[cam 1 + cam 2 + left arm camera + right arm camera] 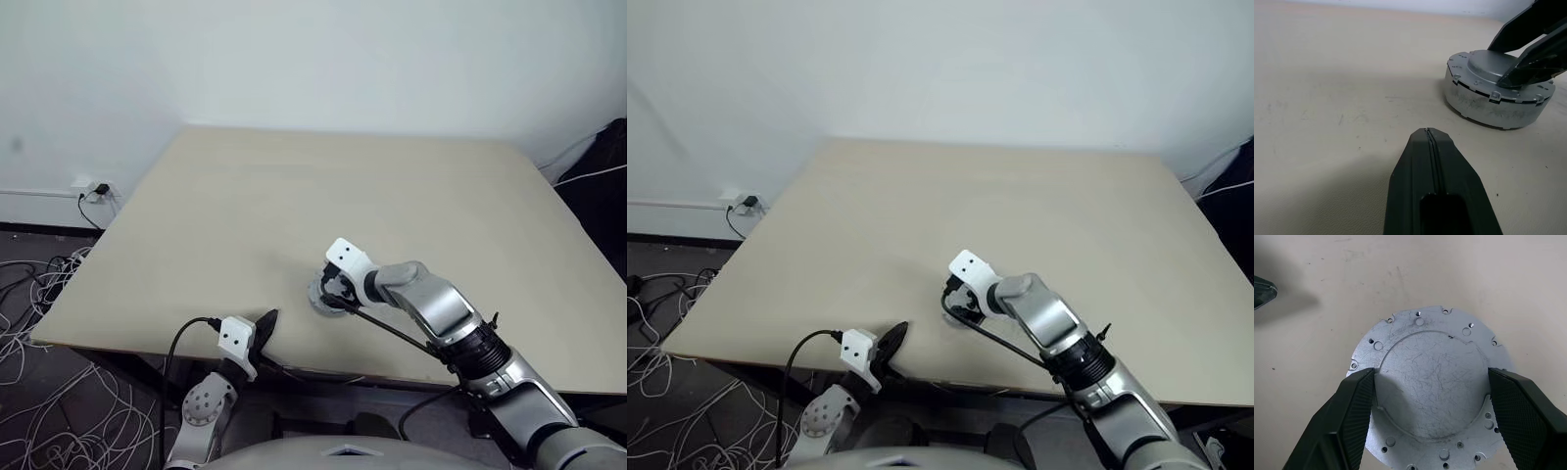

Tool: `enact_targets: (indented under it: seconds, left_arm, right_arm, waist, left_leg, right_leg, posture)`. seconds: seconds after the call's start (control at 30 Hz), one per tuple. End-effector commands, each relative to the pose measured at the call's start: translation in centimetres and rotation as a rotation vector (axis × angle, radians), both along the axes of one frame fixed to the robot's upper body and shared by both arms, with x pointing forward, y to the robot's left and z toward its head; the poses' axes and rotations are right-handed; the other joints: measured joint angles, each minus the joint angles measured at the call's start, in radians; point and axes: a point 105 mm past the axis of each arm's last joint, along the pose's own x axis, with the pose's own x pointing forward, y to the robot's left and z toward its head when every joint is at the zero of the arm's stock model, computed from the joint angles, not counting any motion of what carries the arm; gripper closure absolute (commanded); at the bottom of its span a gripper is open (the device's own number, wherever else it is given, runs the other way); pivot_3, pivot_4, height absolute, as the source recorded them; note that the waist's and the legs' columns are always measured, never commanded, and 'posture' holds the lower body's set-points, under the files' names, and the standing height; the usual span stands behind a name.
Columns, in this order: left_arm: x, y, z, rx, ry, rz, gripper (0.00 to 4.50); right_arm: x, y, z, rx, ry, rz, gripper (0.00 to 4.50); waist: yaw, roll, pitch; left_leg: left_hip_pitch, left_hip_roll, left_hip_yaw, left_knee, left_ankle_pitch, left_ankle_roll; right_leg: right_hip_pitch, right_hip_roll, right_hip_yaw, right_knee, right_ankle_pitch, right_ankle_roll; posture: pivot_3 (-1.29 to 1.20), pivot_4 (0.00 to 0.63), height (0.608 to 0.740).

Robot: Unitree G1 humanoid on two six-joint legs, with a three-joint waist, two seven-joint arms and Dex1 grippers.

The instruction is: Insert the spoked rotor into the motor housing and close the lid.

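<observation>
The lid (1430, 357), a pale silver-grey disc with a raised smooth hub and small holes round its flange, caps a low silver drum (1488, 105) near the table's front edge. The spoked rotor is hidden under it. My right gripper (1431, 377) reaches down from above, and its ribbed black fingers (1528, 68) press against opposite sides of the hub. My left gripper (1430, 134) hovers low over the table a short way left of the drum, with its fingers pressed together and nothing between them.
The beige table (294, 196) is bare around the drum. Its front edge (147, 351) runs just below my left gripper (266, 321). Tangled white cables (39, 294) lie on the floor at the left, near a wall socket (96, 188).
</observation>
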Motion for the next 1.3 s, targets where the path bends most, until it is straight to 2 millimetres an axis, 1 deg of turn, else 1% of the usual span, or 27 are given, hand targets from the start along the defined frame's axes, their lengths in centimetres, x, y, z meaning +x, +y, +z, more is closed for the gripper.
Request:
enact_targets:
  seconds: [0.03,0.17,0.33,0.4,0.53,0.73,0.87,1.1,1.3]
  left_arm:
    - [0.6,-0.2,1.5,-0.016,-0.066,0.000,4.50]
    - [0.7,-0.3,1.7,-0.017,-0.070,0.001,4.50]
    - [0.7,-0.5,1.9,-0.020,-0.072,0.003,4.50]
    - [0.7,-0.5,2.0,-0.021,-0.072,0.004,4.50]
    - [0.7,-0.6,2.1,-0.023,-0.072,0.003,4.50]
    - [0.7,-0.8,2.5,-0.026,-0.074,-0.002,4.50]
    - [0.7,-0.9,2.6,-0.027,-0.072,-0.004,4.50]
    - [0.7,-1.0,2.8,-0.031,-0.070,-0.005,4.50]
    - [0.7,-1.1,2.9,-0.033,-0.068,-0.007,4.50]
  right_arm:
    - [0.0,-0.8,-0.3,0.040,0.062,-0.073,1.21]
    - [0.2,-0.7,0.0,0.074,0.076,-0.108,1.21]
    - [0.6,-0.6,0.4,0.118,0.102,-0.159,1.21]
    - [0.6,-0.7,0.5,0.111,0.097,-0.157,1.21]
    - [0.4,-1.5,-0.1,0.012,0.067,-0.124,1.21]
    - [0.2,-1.6,-0.3,-0.011,0.061,-0.099,1.21]
    - [0.1,-1.0,0.3,0.080,0.102,-0.119,1.21]
    - [0.1,-2.1,-0.5,-0.049,0.062,-0.086,1.21]
    - [-0.2,-2.4,-0.8,-0.091,0.057,-0.049,1.21]
  waist:
    - [0.000,0.000,0.000]
    - [-0.001,0.001,0.001]
    - [-0.003,0.001,0.001]
    - [-0.003,0.002,0.001]
    - [-0.001,0.003,0.002]
    - [0.000,0.004,0.002]
    - [0.000,0.004,0.002]
    - [0.002,0.004,0.002]
    - [0.008,0.004,0.002]
  left_leg:
    - [-0.001,0.000,0.000,0.000,0.000,0.000]
    - [-0.005,0.001,0.000,0.000,0.000,0.000]
    - [-0.005,0.001,0.000,-0.002,0.000,0.001]
    - [-0.005,0.001,0.000,-0.001,0.000,0.001]
    - [-0.005,0.001,0.000,-0.001,0.000,0.001]
    - [-0.005,0.001,0.000,-0.001,0.000,0.001]
    - [-0.005,0.001,0.000,-0.001,0.000,0.001]
    - [-0.005,0.001,0.000,-0.001,-0.001,0.001]
    - [-0.005,0.001,0.000,-0.001,-0.001,0.001]
  right_leg:
    - [0.000,0.000,-0.001,-0.002,0.001,0.001]
    - [-0.002,0.001,-0.002,-0.006,0.004,0.001]
    - [-0.002,0.001,-0.001,-0.007,0.005,0.000]
    - [-0.002,0.001,-0.001,-0.007,0.005,0.000]
    - [-0.002,0.000,-0.001,-0.007,0.005,0.000]
    - [-0.002,0.000,-0.001,-0.008,0.005,0.000]
    - [-0.002,0.001,-0.001,-0.008,0.005,0.000]
    - [-0.002,0.001,-0.001,-0.008,0.005,0.000]
    - [-0.002,0.001,-0.002,-0.008,0.005,0.000]
  posture:
    - [0.00,0.000,0.740]
    - [0.00,0.000,0.740]
    - [0.00,0.000,0.740]
    - [0.00,0.000,0.740]
    - [0.00,0.000,0.740]
    - [0.00,0.000,0.740]
    - [0.00,0.000,0.740]
    - [0.00,0.000,0.740]
    - [0.00,0.000,0.740]
